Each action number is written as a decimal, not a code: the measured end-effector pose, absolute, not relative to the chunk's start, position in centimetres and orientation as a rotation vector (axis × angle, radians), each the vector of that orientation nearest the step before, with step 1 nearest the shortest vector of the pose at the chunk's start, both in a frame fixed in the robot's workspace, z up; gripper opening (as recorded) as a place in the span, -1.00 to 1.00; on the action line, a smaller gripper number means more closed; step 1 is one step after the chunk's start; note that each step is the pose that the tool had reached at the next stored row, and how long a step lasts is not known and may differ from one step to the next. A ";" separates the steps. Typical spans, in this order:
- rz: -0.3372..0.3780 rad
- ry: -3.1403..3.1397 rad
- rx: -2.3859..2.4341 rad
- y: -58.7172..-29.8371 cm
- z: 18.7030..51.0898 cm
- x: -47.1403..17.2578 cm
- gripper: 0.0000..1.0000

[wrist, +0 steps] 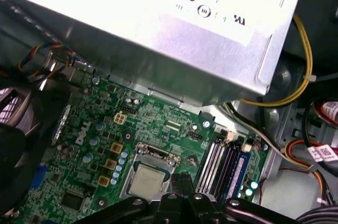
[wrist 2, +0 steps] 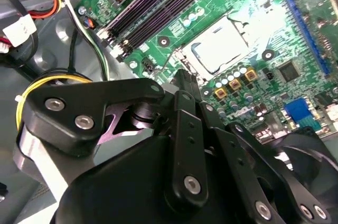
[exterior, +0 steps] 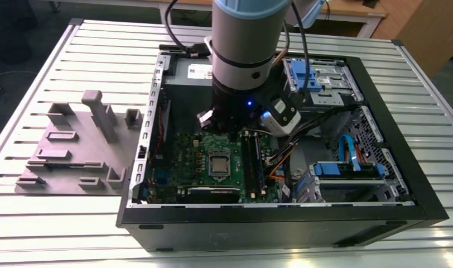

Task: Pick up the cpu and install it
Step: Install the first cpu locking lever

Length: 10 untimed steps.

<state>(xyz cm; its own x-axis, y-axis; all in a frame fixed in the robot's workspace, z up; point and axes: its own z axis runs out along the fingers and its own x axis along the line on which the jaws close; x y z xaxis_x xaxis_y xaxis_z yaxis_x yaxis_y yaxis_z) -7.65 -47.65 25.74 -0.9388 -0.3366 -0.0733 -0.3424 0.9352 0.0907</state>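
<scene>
CPU sits squarely in the motherboard's socket; gripper beside it, fingertips together and empty, should lift straight

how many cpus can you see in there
1: the cpu sits in the socket at the middle of the green motherboard, beside the memory slots, seen in both wrist views too. Others may be hidden under the arm.
</scene>
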 end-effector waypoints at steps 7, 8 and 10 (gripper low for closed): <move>0.158 3.035 -0.533 -46.8 25.8 -7.5 -0.80; 0.157 3.035 -0.533 -46.8 25.8 -7.4 -0.80; 0.157 3.035 -0.533 -46.7 25.9 -7.3 -0.80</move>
<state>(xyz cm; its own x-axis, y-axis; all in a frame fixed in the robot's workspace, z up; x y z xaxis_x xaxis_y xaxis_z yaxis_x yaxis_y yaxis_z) -7.34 -46.72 25.88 -0.9388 -0.3367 -0.0731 -0.3424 0.9352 0.0905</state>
